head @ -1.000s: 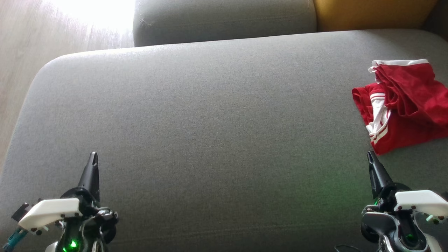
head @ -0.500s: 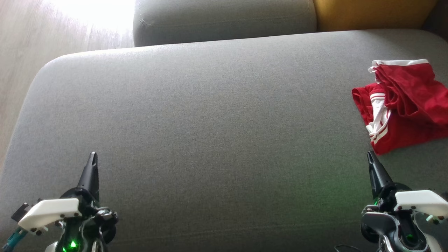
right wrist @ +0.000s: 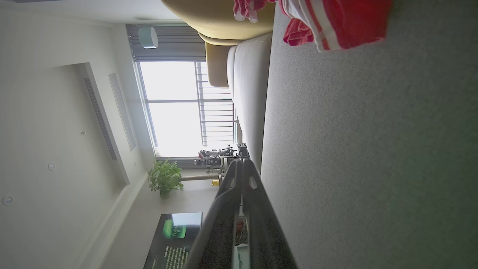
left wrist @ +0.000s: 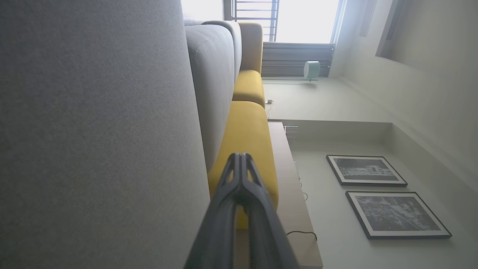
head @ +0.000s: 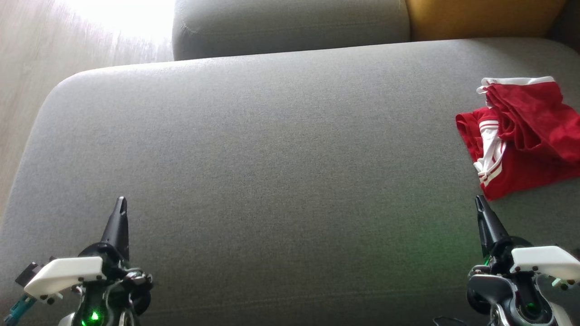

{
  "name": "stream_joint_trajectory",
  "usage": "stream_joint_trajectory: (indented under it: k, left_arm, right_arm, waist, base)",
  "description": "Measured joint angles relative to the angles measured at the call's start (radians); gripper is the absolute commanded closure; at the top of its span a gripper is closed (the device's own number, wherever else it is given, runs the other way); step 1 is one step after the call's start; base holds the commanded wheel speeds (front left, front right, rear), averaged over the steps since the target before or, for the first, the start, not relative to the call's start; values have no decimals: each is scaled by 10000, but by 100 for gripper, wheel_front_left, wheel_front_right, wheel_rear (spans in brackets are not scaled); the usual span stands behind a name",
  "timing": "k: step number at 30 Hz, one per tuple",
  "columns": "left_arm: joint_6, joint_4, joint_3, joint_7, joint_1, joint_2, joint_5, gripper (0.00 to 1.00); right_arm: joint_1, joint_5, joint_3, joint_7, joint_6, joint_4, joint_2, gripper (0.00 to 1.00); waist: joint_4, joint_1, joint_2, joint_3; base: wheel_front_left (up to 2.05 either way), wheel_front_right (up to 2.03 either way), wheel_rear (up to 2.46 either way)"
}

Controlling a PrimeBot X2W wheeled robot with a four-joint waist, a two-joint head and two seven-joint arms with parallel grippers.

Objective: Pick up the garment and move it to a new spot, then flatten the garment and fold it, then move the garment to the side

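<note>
A red garment with white stripes and a white band lies loosely folded at the far right of the grey sofa seat; part of it runs off the head view's right edge. In the right wrist view the garment sits at the top. My right gripper hovers just below the garment's near corner, fingers together, holding nothing; its tips meet. My left gripper rests at the lower left over the seat, also shut and empty, with its fingers pressed together.
The grey back cushion and a mustard-yellow cushion line the far side. Pale wooden floor lies beyond the seat's rounded left edge. Framed pictures hang on the wall behind the sofa.
</note>
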Motion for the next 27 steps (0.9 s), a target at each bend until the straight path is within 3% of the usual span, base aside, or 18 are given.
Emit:
stream_joint_trajectory:
  k: [27]
  left_arm:
    - [0,4,56,86,0,-27,15,100]
  right_arm:
    - [0,0,0,0,0,0,0,100]
  waist:
    - [0,0,0,0]
  base:
    - [0,0,0]
